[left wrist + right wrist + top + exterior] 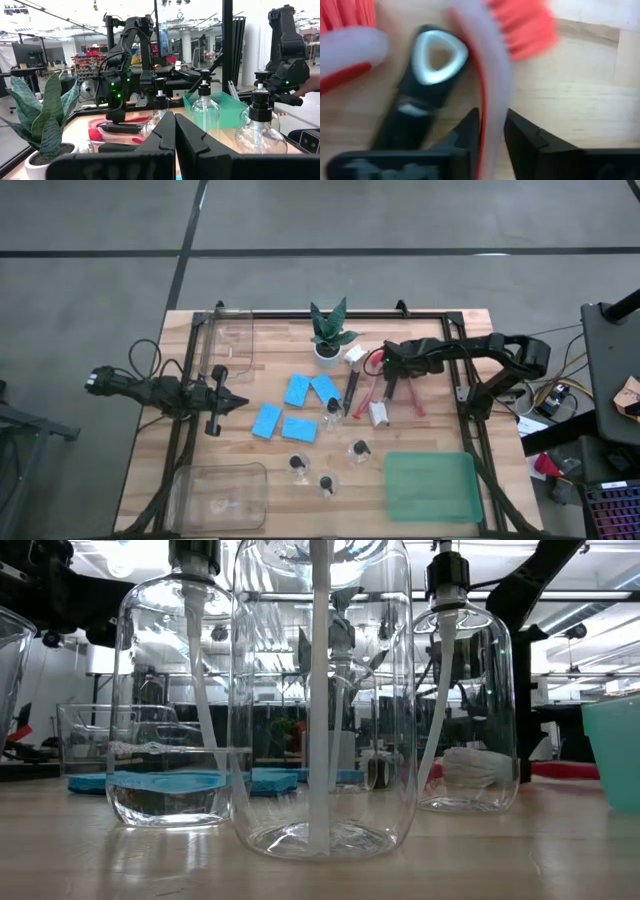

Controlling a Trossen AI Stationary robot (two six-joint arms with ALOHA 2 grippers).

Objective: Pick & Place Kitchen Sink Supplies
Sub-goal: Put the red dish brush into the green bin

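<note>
Wooden table (430,435) holds 4 blue sponges (298,389) mid-table; right gripper (491,131) clamps a red brush handle (492,95) near the plant (330,330); left gripper (175,134) rests closed, empty.

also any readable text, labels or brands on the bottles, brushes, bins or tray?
None readable in any view.
Bottles: clear, no label shows.
Brush between the right gripper's fingers: no marking seen, view blurred.
Tray and bins: plain.
Screen and shelves in the room behind: too small to read.
</note>
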